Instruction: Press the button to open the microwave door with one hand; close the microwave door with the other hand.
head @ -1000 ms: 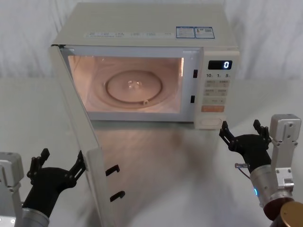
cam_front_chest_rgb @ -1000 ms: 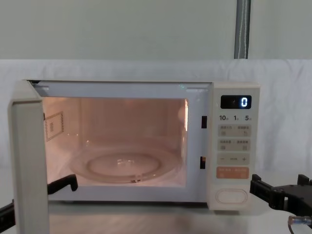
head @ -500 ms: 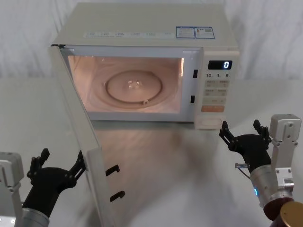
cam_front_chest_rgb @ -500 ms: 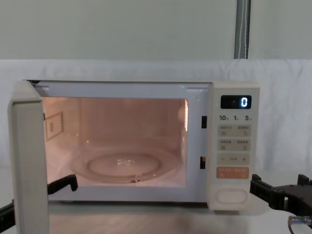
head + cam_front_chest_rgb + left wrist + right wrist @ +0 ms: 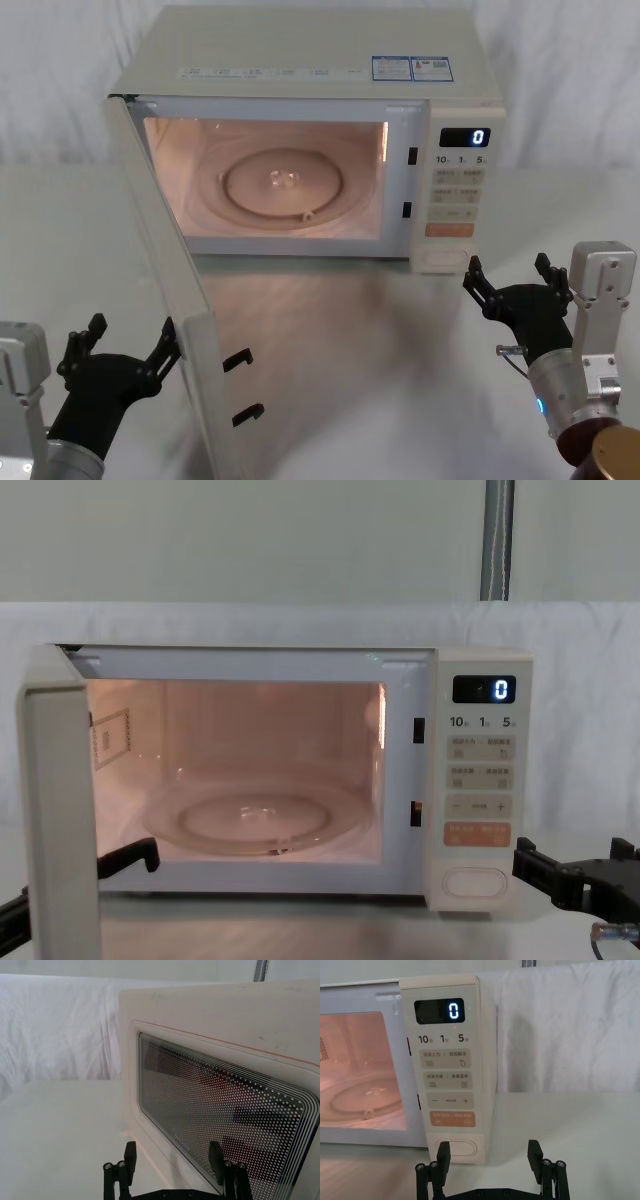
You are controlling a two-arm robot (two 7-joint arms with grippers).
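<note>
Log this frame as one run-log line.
door: open, cavity lit | button: untouched | left gripper: open, beside door's outer face | right gripper: open, short of button

head above, chest level, both facing microwave (image 5: 300, 150)

We seem to face a staged test setup, not a kitchen: white cloth (image 5: 300, 620) drapes the backdrop behind a bare desk (image 5: 400, 360).
</note>
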